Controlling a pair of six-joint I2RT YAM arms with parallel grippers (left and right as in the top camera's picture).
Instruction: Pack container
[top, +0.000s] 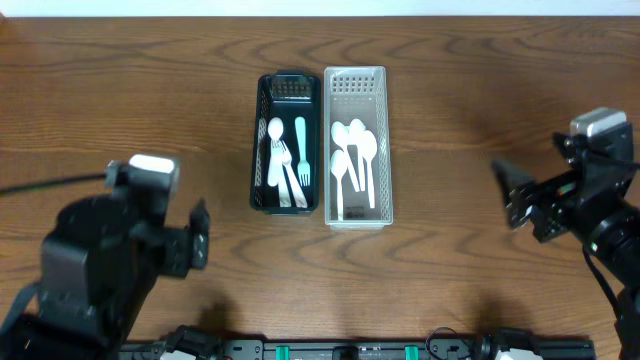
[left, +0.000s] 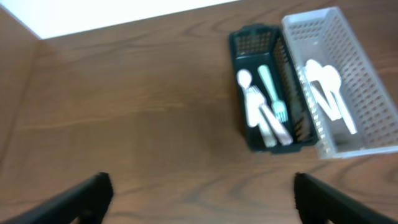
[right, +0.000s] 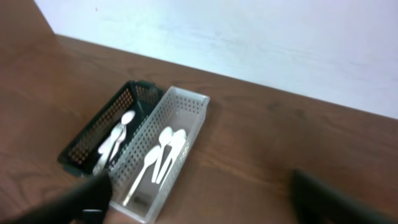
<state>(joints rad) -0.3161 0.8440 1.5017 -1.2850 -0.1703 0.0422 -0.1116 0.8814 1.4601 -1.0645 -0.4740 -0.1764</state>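
Observation:
A dark green basket (top: 262, 150) holds white cutlery and a teal fork (top: 302, 150). Beside it on the right, touching, a white basket (top: 384, 150) holds several white spoons (top: 355, 160). Both baskets also show in the left wrist view, the dark one (left: 239, 93) and the white one (left: 367, 81), and in the right wrist view, the dark one (right: 93, 134) and the white one (right: 186, 102). My left gripper (top: 200, 240) is open and empty, left of and nearer than the baskets. My right gripper (top: 505, 190) is open and empty, to the right of the baskets.
The baskets stand on a brown wooden table (top: 450, 80). A white wall (right: 249, 37) lies beyond the far table edge. A black rail (top: 350, 350) runs along the front edge.

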